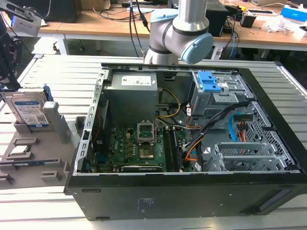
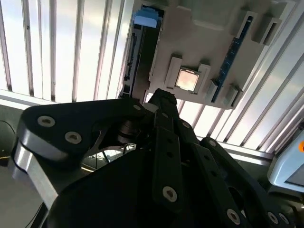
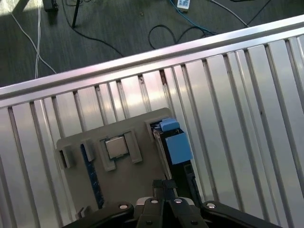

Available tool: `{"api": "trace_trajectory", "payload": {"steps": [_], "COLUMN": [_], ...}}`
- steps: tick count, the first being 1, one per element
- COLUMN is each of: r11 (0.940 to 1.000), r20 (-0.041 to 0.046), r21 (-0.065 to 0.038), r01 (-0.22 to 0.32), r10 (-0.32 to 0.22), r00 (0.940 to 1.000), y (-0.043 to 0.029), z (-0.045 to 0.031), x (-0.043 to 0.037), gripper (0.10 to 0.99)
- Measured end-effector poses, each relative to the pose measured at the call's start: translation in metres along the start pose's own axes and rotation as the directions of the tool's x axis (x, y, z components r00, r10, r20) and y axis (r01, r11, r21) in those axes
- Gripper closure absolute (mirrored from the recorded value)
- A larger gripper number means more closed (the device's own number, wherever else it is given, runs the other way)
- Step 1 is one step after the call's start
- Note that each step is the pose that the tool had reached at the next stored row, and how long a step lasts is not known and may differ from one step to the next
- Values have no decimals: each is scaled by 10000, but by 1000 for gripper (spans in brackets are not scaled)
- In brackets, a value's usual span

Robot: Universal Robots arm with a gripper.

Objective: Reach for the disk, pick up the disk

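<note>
The disk [image 1: 29, 111] stands on edge in a slot of a grey holder tray [image 1: 57, 125] at the exterior view's left, white-and-blue label facing out. My gripper [image 1: 8, 72] hangs above and just behind it, partly cut off by the picture's edge. In the first wrist view the gripper [image 3: 164, 186] is over the tray, its fingers together with nothing between them, a little short of the disk's blue carrier frame [image 3: 175, 145]. The second wrist view looks past the gripper [image 2: 164, 97] to the disk's thin edge [image 2: 135, 61].
An open computer case [image 1: 192, 191] lies on the slatted metal table [image 1: 57, 72], at the exterior view's right of the tray. The tray also holds a small square chip [image 3: 116, 147] and a blue strip [image 3: 92, 178]. Beyond the table's edge are the floor and cables [image 3: 166, 33].
</note>
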State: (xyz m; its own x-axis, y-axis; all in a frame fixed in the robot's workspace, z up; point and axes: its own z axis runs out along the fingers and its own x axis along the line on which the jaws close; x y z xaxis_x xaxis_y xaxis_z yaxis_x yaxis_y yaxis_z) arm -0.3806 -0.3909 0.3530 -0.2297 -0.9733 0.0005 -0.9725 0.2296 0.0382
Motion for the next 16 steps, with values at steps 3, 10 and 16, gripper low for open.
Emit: {"api": "trace_trajectory", "payload": {"steps": [3,10,16], "r11": [9991,9924,9846], "r20": [-16,-47,-67], "r21": [0,-3,-5], "r01": [420,1232,1749], "r10": [-420,-1232,-1749], "r00": [9991,9924,9846], "y": [0,0,0], "z": [0,0,0], "x": [0,0,0], "gripper": [980,980,980]}}
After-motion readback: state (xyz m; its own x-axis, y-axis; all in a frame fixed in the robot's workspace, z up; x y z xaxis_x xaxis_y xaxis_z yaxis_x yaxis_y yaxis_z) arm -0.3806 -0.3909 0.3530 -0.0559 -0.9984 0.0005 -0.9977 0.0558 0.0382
